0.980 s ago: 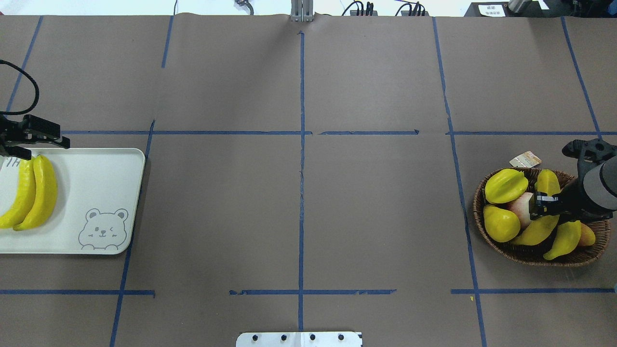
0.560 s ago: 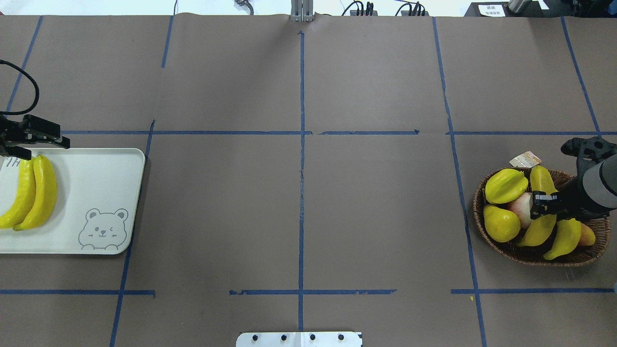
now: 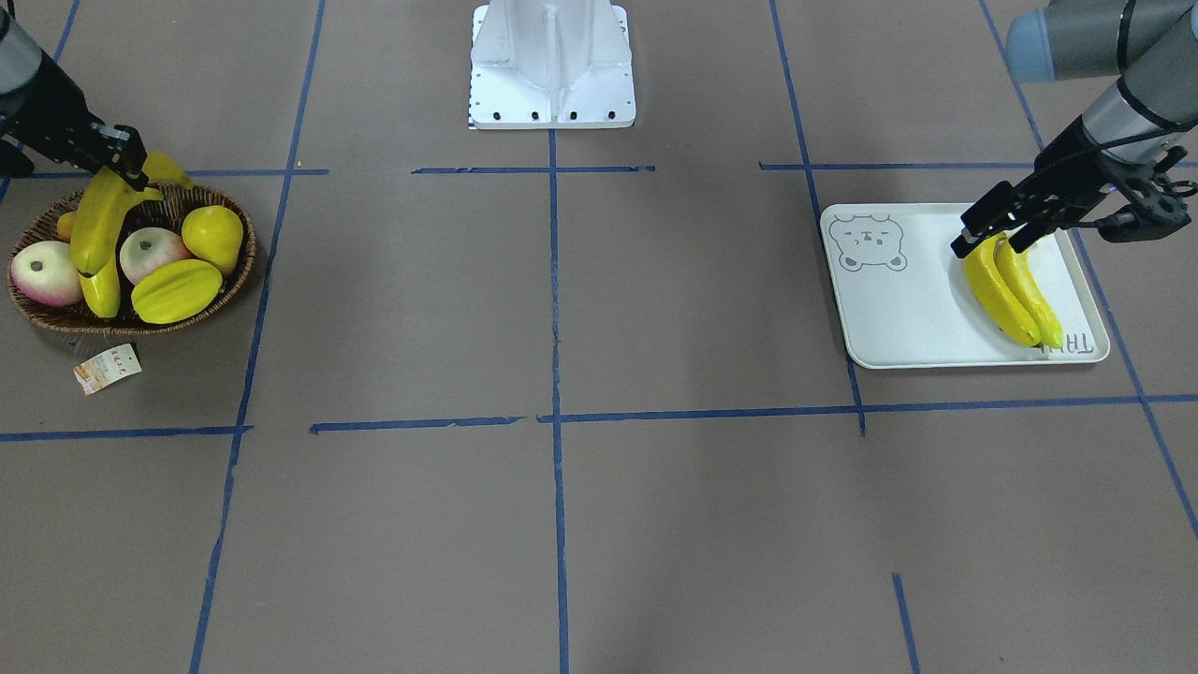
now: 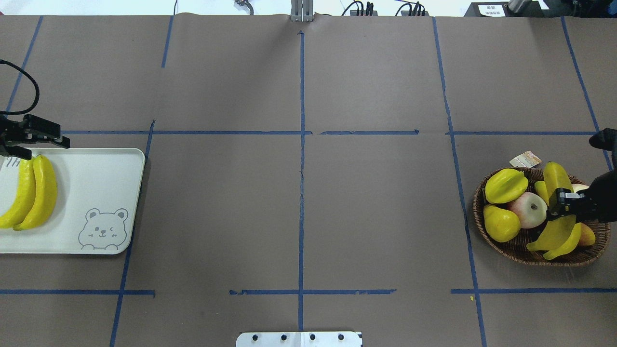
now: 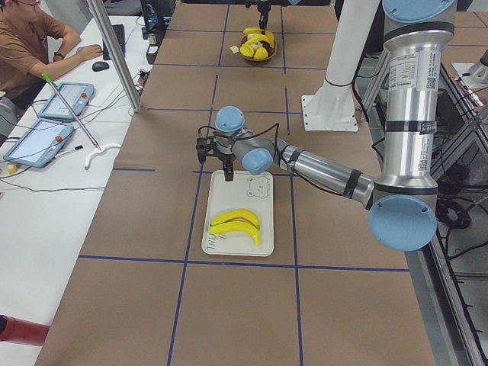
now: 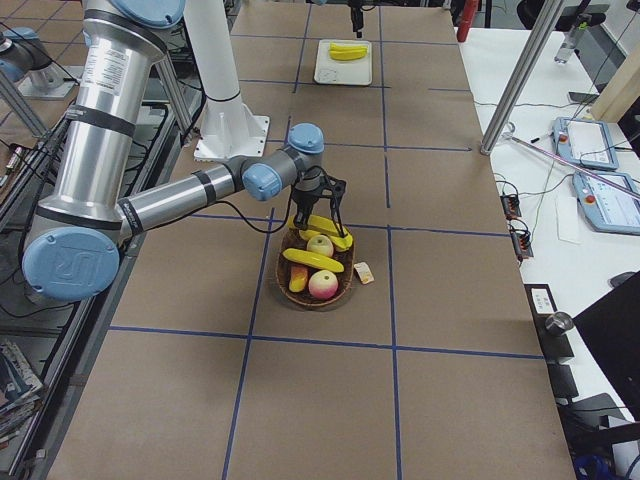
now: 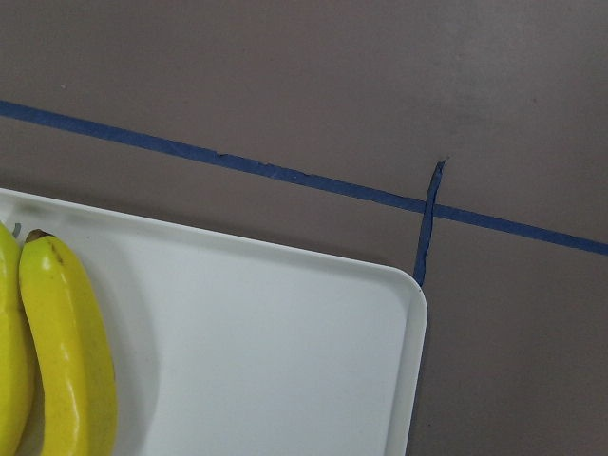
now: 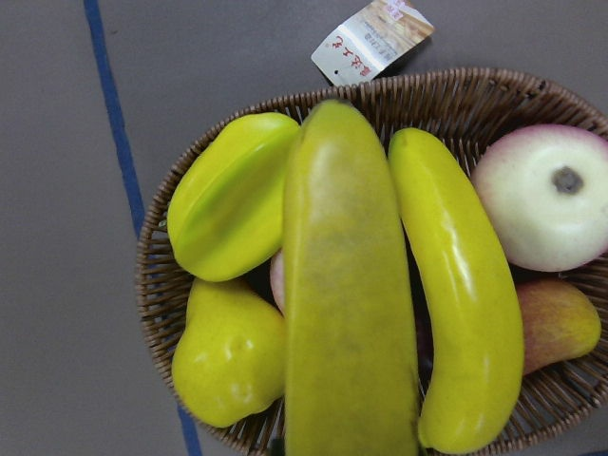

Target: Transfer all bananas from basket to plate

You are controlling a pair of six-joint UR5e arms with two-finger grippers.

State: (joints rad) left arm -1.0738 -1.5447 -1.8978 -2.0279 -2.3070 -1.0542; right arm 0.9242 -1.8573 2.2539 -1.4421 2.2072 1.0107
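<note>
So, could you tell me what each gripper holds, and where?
The right gripper holds a banana near its middle; the left gripper, open, holds nothing.

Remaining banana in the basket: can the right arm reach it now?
Probably not yet: the right gripper is shut on the other banana; otherwise the lying banana sits uncovered in the basket.

You cannot see the left side of the plate (image 4: 96,193), cut off by the overhead view's edge, nor the lower tip of its left banana (image 4: 38,193). The left gripper (image 4: 44,149) covers part of the corner lettering (image 4: 12,163). The right gripper (image 4: 559,202) hides the middle of the gripped banana (image 4: 556,174).
</note>
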